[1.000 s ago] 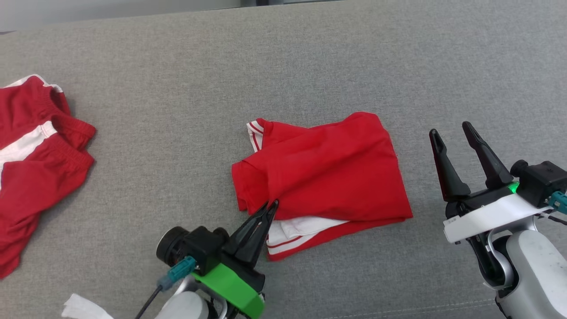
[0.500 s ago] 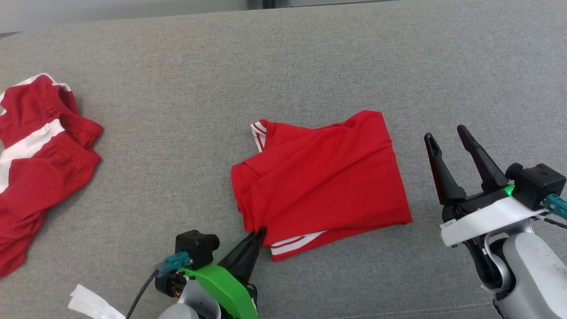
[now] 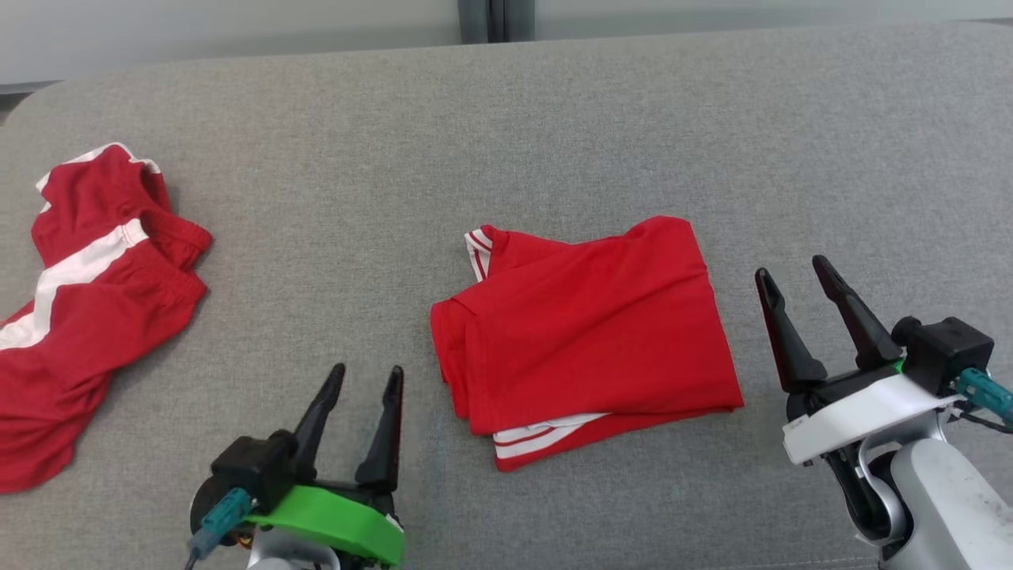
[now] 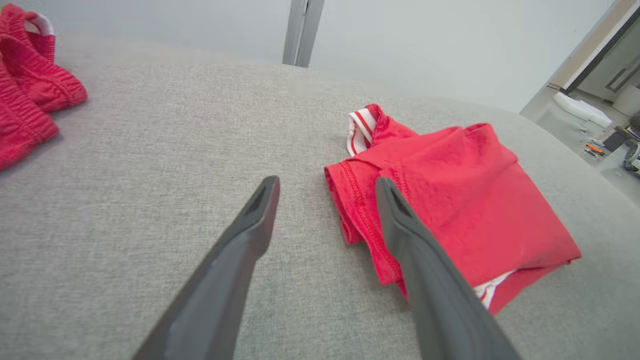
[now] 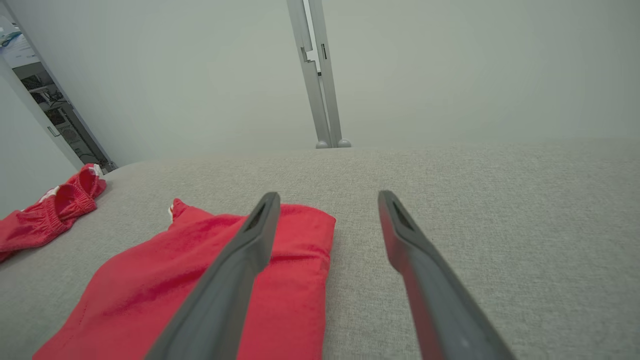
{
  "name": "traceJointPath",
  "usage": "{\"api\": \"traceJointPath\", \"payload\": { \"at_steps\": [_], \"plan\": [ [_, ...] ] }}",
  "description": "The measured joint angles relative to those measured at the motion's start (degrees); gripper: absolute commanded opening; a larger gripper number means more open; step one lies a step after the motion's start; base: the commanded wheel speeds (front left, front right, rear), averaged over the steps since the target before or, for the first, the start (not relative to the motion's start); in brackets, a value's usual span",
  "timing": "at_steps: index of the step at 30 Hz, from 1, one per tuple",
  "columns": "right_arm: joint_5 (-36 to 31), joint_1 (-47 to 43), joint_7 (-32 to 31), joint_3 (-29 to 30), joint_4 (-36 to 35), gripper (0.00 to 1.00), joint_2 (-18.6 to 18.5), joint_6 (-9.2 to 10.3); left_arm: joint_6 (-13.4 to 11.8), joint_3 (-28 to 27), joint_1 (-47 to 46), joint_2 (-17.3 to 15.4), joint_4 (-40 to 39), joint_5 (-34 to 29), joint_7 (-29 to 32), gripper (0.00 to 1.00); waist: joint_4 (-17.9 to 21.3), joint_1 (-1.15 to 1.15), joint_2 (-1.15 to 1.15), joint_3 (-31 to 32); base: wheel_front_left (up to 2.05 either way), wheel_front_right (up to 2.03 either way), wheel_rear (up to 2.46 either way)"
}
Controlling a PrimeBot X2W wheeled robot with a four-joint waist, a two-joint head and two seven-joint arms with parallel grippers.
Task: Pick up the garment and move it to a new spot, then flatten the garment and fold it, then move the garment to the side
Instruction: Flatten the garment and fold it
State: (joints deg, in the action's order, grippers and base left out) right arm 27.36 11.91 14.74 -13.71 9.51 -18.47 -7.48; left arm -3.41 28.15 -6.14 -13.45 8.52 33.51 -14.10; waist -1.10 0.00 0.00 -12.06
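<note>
At 7 o'clock in the head view the left gripper [image 3: 368, 370] is hovering low over the grey cushion [image 3: 506, 142], its fingers standing apart and gripping nothing. The shirt [image 3: 586, 332] is lying just off them toward 3 o'clock, its near-left corner close but not touching. At 4 o'clock the right gripper [image 3: 790, 267] is waiting with its fingers likewise spread and empty, just beside the right edge of the shirt and clear of it.

The shirt is resting folded in the middle of the cushion as a rough rectangle. A white-striped hem is peeking out along its near edge at 6 o'clock, and a striped cuff is sticking out at its far-left corner, toward 11 o'clock. Its left edge is showing stacked layers.

Bare fabric is stretching from the shirt toward 9 o'clock, where the crumpled shorts [image 3: 87, 309] are lying well apart and running off the picture's edge. More open cushion is reaching toward 12 and 2 o'clock, up to the rounded far edge. Beyond it a pale wall [image 3: 237, 32] and a grey post [image 3: 496, 9] are standing at 12 o'clock.
</note>
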Motion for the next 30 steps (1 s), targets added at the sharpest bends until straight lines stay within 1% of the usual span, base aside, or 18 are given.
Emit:
{"api": "traceJointPath", "payload": {
  "at_steps": [5, 8, 11, 13, 16, 23, 27, 30],
  "plan": [
    [-1.8, -1.3, 0.3, -0.4, 2.2, 1.00, 1.8, 0.00, -2.8, -7.0, 4.1, 0.7, -6.2, -3.1, -0.9, 1.00, -0.8, 0.00, 0.00, 2.5, 0.00, 0.00, 0.00],
    [-2.8, -2.6, 0.3, -0.4, 2.3, 1.00, 4.0, 0.00, -3.0, -11.7, 6.7, 3.4, -10.2, -6.2, -0.9, 1.00, -1.2, 0.00, 0.00, 4.3, 0.00, 0.00, 0.00],
    [-4.7, -4.3, 0.3, 0.1, 2.3, 1.00, 5.6, 0.00, -1.9, -15.0, 10.2, 5.5, -12.3, -9.9, -1.0, 1.00, -1.4, 0.00, 0.00, 6.3, 0.00, 0.00, 0.00],
    [-7.4, -5.6, 0.3, 0.8, 1.9, 1.00, 6.7, -0.01, -1.1, -17.1, 12.1, 7.2, -13.2, -12.2, -1.0, 1.00, -1.4, 0.00, 0.00, 7.7, 0.00, 0.00, 0.00],
    [-11.1, -7.6, 0.3, 2.3, 0.5, 1.00, 8.7, 0.00, 0.3, -19.5, 14.5, 8.5, -13.9, -15.6, -1.0, 1.00, -1.2, 0.00, 0.00, 9.6, 0.00, 0.00, 0.00],
    [-18.8, -12.6, 0.3, 6.9, -4.1, 1.00, 12.4, -0.02, 3.9, -22.9, 17.2, 10.0, -13.6, -22.5, -1.0, 1.00, -0.1, 0.00, 0.00, 12.6, 0.00, 0.00, 0.00],
    [-20.9, -16.0, 0.3, 8.3, -3.5, 1.00, 13.7, -0.02, 5.4, -23.6, 18.0, 10.3, -12.9, -25.2, -1.0, 1.00, 0.6, 0.00, 0.00, 13.5, 0.00, 0.00, 0.00],
    [-21.1, -17.0, 0.3, 8.3, -2.6, 1.00, 14.3, -0.02, 5.7, -24.0, 18.8, 10.5, -11.9, -26.1, -1.0, 1.00, 1.2, 0.00, 0.00, 13.9, 0.00, 0.00, 0.00]
  ]
}}
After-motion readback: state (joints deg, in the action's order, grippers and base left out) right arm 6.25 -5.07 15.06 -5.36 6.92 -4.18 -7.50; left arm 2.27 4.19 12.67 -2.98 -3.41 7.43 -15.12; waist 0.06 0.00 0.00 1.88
